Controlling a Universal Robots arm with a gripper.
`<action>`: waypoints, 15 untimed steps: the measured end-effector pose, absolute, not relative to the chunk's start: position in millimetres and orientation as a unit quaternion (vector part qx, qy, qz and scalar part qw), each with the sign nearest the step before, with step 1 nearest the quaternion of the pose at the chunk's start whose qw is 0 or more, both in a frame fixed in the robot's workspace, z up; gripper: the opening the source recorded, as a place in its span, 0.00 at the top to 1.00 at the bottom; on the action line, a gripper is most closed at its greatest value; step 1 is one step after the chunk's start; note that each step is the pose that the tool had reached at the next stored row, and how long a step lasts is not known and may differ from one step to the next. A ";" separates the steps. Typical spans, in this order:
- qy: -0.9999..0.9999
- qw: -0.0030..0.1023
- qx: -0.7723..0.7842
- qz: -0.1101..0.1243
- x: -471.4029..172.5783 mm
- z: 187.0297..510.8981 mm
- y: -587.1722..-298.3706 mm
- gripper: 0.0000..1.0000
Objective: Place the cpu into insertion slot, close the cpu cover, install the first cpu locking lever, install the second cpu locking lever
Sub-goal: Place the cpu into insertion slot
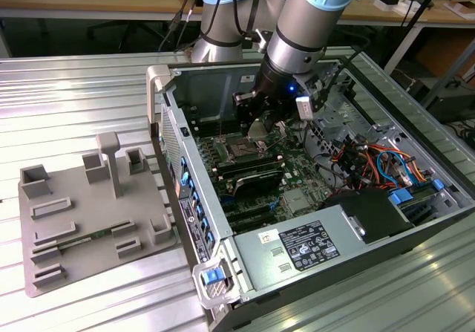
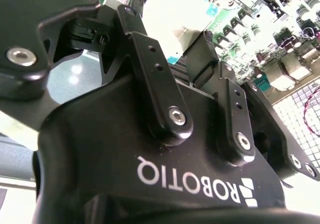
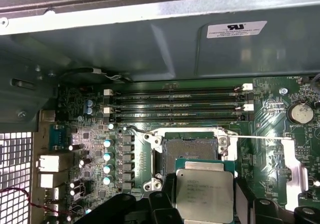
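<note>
First wrist view: the fingers (image 3: 243, 199) clench the cpu (image 3: 205, 194) by two opposite edges, just beside the insertion slot (image 3: 192, 148), not yet in it. Best lowered level, squared to its rim, without sliding.

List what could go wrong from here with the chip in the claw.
1. The cpu, pinched in the claw, looks off-centre from the insertion slot; lowered like this, it might land on the rim.
2. A thin metal rod beside the slot could snag a finger.
</note>
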State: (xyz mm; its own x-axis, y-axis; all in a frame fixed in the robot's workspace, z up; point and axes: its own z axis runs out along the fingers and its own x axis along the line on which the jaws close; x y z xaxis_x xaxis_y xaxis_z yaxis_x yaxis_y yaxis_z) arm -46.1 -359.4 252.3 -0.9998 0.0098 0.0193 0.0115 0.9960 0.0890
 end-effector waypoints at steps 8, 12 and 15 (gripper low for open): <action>-0.999 0.010 0.008 -0.044 -46.1 252.3 -359.4 0.45; -0.999 0.010 0.015 -0.044 -46.1 252.3 -359.4 0.45; -0.999 0.011 0.019 -0.044 -46.1 252.3 -359.4 0.45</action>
